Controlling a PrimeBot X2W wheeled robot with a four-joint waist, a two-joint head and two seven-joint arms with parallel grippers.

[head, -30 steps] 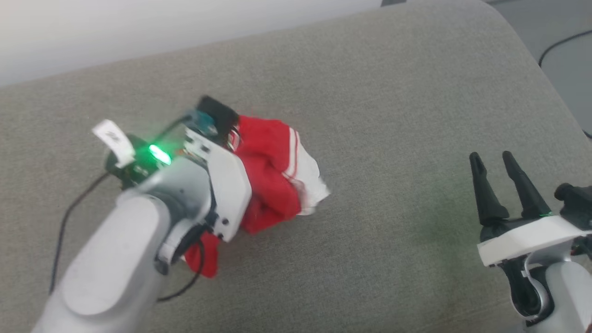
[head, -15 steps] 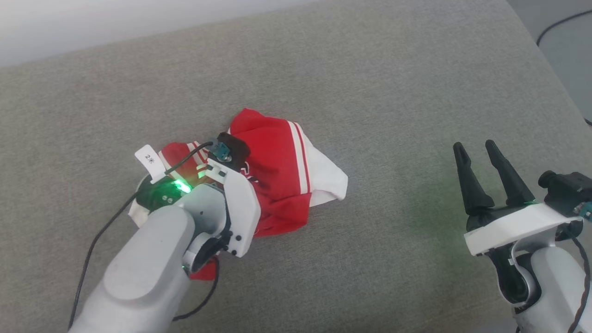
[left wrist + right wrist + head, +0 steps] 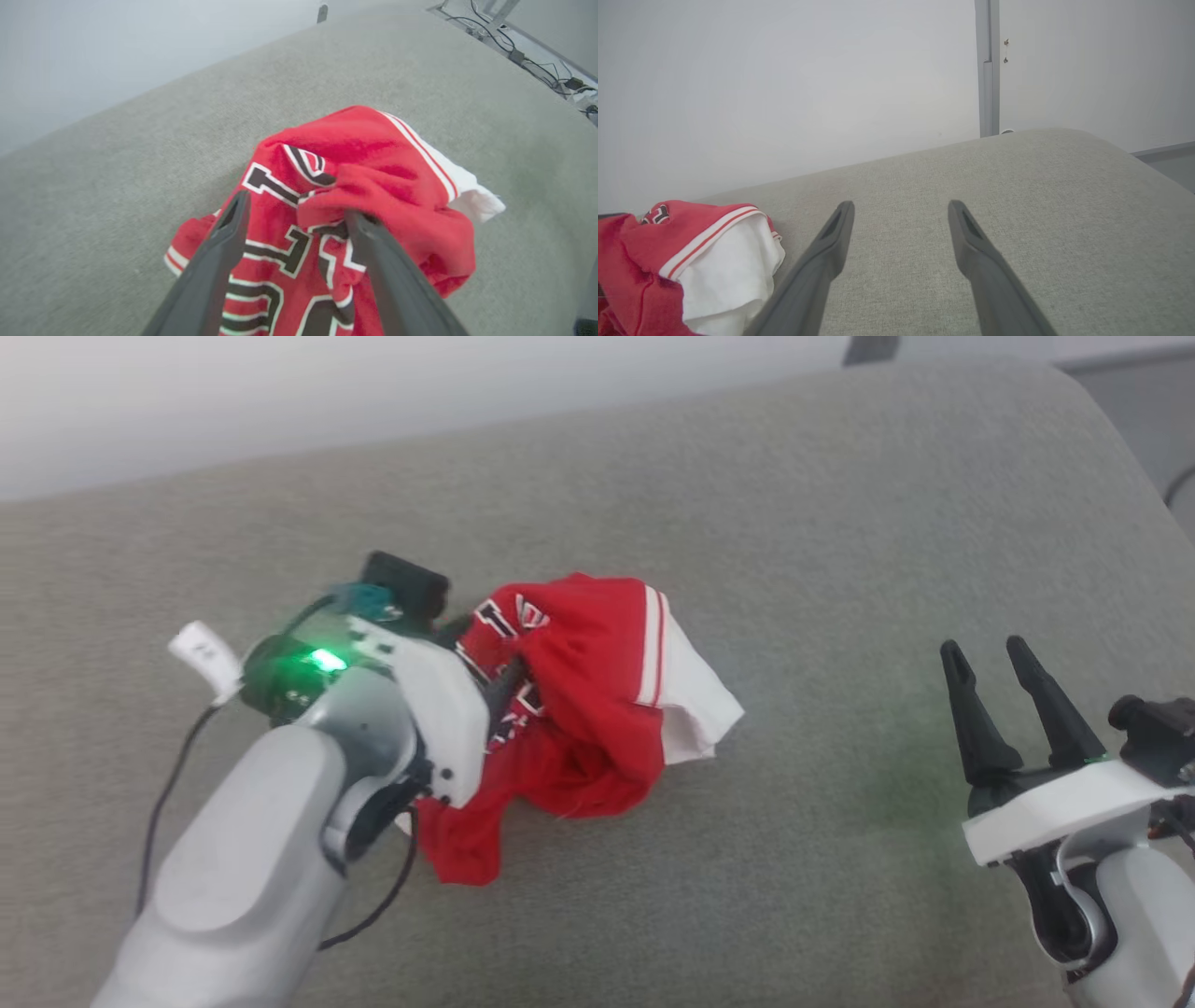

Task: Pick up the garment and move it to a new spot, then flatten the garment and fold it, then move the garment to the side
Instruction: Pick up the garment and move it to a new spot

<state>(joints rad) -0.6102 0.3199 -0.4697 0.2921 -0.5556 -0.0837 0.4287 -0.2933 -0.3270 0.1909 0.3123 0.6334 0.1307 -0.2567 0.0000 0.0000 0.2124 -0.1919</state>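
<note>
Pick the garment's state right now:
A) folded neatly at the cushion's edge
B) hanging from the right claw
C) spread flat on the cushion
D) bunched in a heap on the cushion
D: the garment sits crumpled on the grey cushion, its lettering creased and white fabric sticking out, with the right claw open and well clear of it.

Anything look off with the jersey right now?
The garment lies in a crumpled heap on the grey cushion; one red fold drapes over a fingertip of the open left gripper and might snag.
</note>
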